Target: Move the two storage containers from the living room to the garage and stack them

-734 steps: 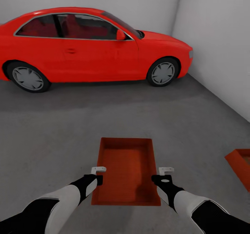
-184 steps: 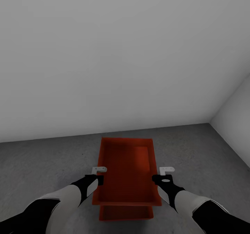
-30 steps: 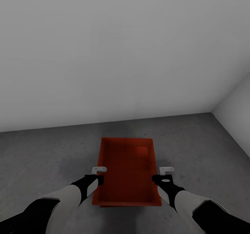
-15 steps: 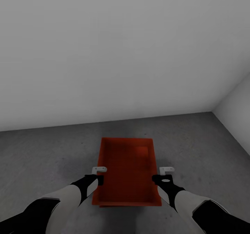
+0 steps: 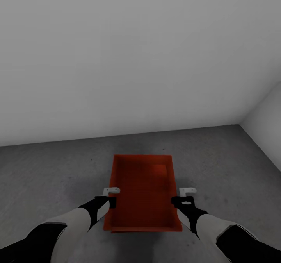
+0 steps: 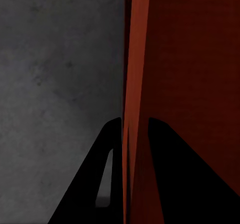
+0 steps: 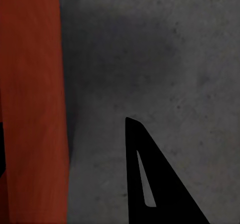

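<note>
White walls (image 5: 136, 52) are meeting the grey concrete floor (image 5: 47, 169) | orange-red container (image 5: 142, 190) is sitting over a second one's edge (image 5: 136, 230) | left gripper (image 5: 111, 196) is clamping its wall | right gripper (image 5: 184, 195) is standing open astride the opposite wall.

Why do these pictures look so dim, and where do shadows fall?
Head view: flat, soft light, the white wall fading to grey, a faint shadow on the floor around the container. Right wrist view: a soft dark patch beside the container. Left wrist view: black, unlit fingers.
</note>
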You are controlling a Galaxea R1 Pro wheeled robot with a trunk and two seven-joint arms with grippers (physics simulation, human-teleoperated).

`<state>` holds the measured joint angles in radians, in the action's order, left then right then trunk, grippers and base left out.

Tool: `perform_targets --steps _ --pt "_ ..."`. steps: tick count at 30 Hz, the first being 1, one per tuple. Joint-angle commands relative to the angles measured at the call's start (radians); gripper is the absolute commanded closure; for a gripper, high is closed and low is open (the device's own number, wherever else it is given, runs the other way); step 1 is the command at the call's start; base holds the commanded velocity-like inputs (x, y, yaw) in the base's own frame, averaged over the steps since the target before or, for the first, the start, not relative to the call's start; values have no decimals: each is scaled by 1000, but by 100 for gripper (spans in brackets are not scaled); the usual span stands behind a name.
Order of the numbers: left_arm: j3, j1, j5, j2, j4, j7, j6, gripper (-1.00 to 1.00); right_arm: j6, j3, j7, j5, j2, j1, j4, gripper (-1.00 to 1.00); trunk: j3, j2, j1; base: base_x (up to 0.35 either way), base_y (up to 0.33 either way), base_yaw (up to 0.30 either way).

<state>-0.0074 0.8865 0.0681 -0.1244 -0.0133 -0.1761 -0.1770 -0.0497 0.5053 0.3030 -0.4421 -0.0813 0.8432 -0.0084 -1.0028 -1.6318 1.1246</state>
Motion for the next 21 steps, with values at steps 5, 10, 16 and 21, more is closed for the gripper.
perform_targets --steps 5,10,16,21 --pt "0 0 -10 0 -5 -34 -6 100 -6 4 5 -15 0 0 2 100 -1 0 0 0 0 0" --pt "0 0 -10 0 -5 -34 -6 100 -6 4 5 -15 0 0 2 100 -1 0 0 0 0 0" --pt "0 0 -10 0 -5 -34 -6 100 -5 4 4 -15 0 0 2 100 -1 0 0 0 0 0" --pt "0 0 -10 1 -5 -34 -6 100 -7 5 4 -15 0 0 2 100 -1 0 0 0 0 0"
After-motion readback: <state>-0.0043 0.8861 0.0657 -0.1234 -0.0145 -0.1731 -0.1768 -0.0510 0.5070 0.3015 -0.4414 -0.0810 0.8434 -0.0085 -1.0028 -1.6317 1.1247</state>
